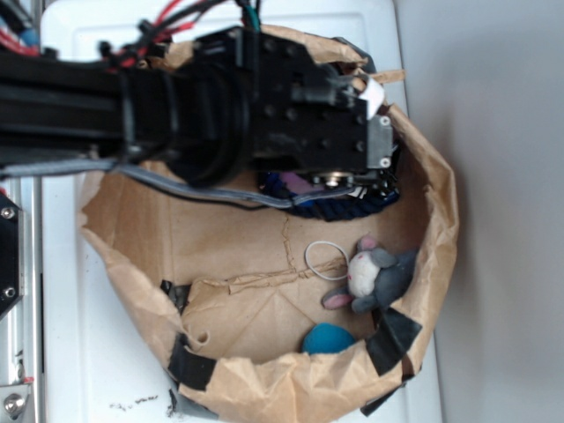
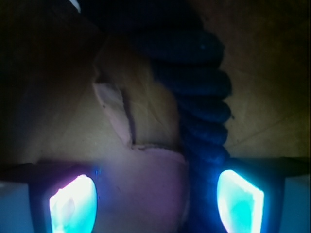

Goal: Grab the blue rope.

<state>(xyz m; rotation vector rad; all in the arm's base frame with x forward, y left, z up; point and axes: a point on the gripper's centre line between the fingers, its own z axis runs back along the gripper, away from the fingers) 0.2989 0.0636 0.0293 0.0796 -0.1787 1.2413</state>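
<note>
Brown paper basin (image 1: 264,352) with crumpled walls and black tape patches fills most of the exterior view, sitting on a white surface (image 1: 88,370); black arm (image 1: 132,106) reaches in from the left and hides the upper part of the basin floor; gripper (image 1: 348,185) is down near the far wall, its fingertips buried under the wrist block, so their spacing cannot be read from this view; blue rope (image 1: 339,207) shows only as a short dark twisted arc just below the gripper, the rest hidden by the arm; wrist view is dim: rope (image 2: 201,97) runs down from the top and passes between the two glowing fingers (image 2: 240,199), close against the right one; fingers stand spread, with the rope in the gap, not pinched; grey plush rabbit (image 1: 374,275) lies near the right wall; teal ball (image 1: 330,339) half-hidden behind the near rim; thin white ring (image 1: 326,261) lies just beside the rabbit.
</note>
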